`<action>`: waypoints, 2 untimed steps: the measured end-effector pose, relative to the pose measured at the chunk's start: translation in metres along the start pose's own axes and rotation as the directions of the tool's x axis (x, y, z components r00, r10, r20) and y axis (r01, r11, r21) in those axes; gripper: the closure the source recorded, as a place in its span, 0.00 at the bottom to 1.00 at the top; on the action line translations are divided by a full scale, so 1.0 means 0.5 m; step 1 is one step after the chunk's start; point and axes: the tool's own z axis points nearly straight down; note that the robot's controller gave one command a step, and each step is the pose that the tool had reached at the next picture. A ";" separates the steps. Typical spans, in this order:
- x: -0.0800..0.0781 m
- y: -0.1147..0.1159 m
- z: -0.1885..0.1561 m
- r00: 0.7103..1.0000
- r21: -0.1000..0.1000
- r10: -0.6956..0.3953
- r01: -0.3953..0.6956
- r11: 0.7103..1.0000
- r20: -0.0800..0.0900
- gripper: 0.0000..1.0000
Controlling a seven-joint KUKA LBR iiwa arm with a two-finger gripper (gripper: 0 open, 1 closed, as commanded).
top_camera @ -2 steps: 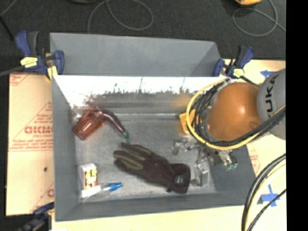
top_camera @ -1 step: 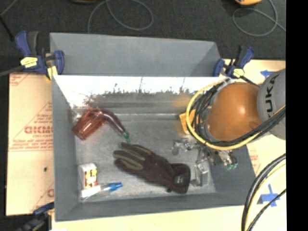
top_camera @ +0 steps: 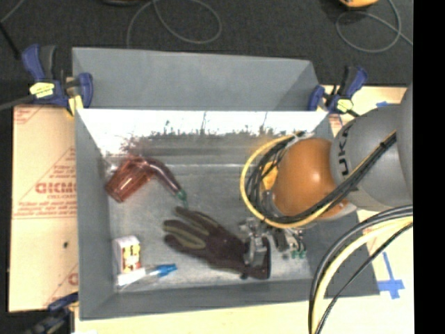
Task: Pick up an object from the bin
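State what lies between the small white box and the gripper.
A dark glove lies between the white box and the gripper, seen in the camera view.

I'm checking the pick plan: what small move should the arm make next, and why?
Probably ease straight down onto the cuff end of the dark fabric glove. The gripper sits over that end, and the small white box and blue-tipped white tube lie well apart at the view's left.

Matt cloth glove [top_camera: 208,239], grey metal bin [top_camera: 195,82]

Oblique overhead view onto bin [top_camera: 195,82]
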 end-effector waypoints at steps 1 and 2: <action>0.000 0.000 0.000 1.000 0.000 -0.001 0.001 1.000 0.000 1.00; -0.021 -0.008 -0.280 0.999 0.001 0.040 -0.040 0.999 0.004 1.00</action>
